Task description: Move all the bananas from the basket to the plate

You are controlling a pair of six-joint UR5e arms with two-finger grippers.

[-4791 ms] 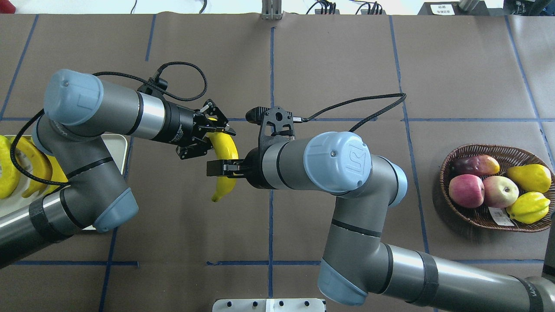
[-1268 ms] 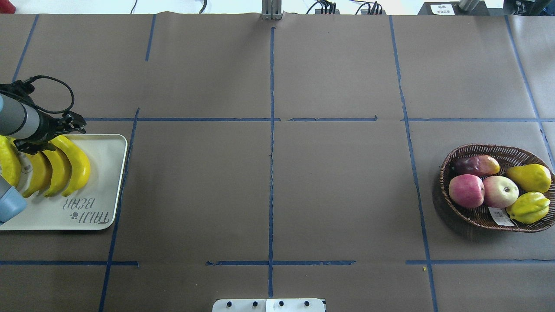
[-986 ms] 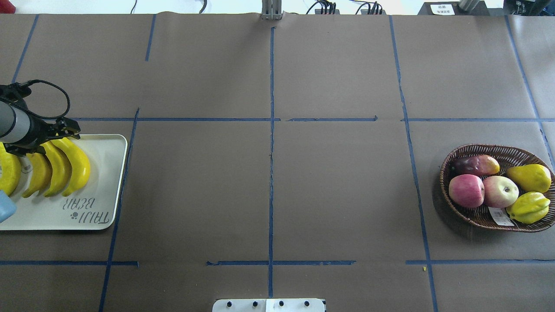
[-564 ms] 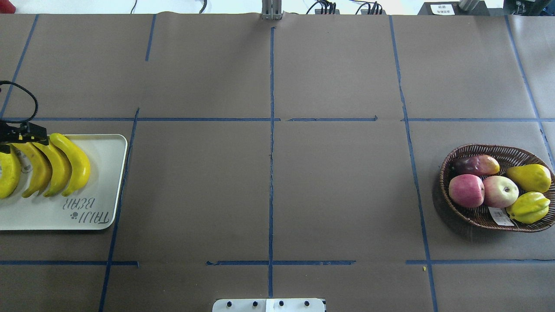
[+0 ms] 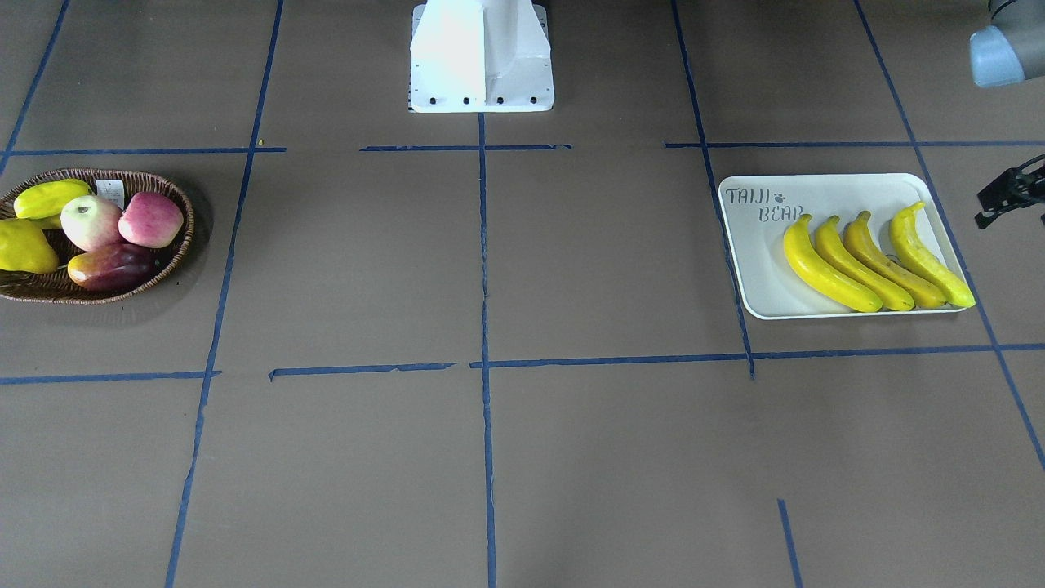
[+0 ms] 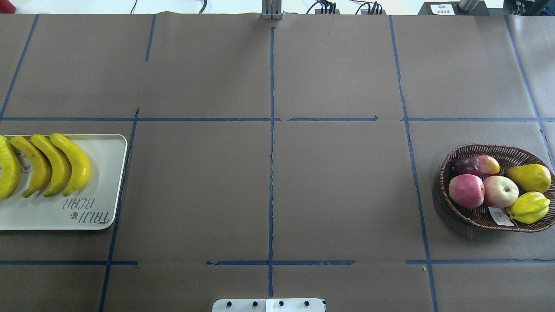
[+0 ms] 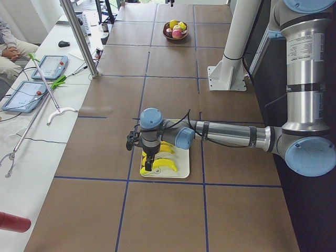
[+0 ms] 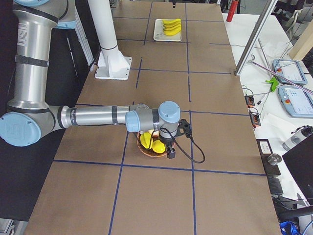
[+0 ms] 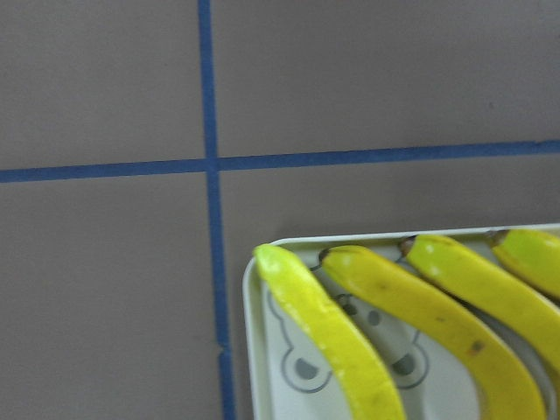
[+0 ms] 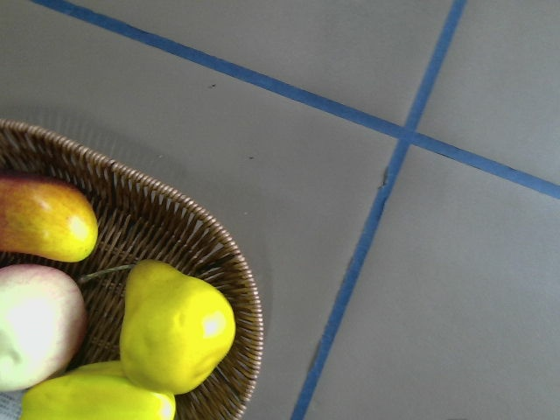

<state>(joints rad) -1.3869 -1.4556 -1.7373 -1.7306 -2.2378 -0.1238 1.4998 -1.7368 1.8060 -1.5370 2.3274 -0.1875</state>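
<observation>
You can see all four bananas [image 6: 77, 162] lying side by side on the TAIJI BEAR plate [image 6: 106, 173] at the counter's [image 6: 195, 195] left end, well apart from the wicker basket [image 6: 479, 148] at the right. The left pincer [image 7: 150, 161] hangs above the plate and the right pincer [image 8: 168, 147] above the basket. I cannot tell whether either is open.

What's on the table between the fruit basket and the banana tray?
Nothing but bare brown table with blue tape lines, from basket to tray, in the overhead view.
</observation>
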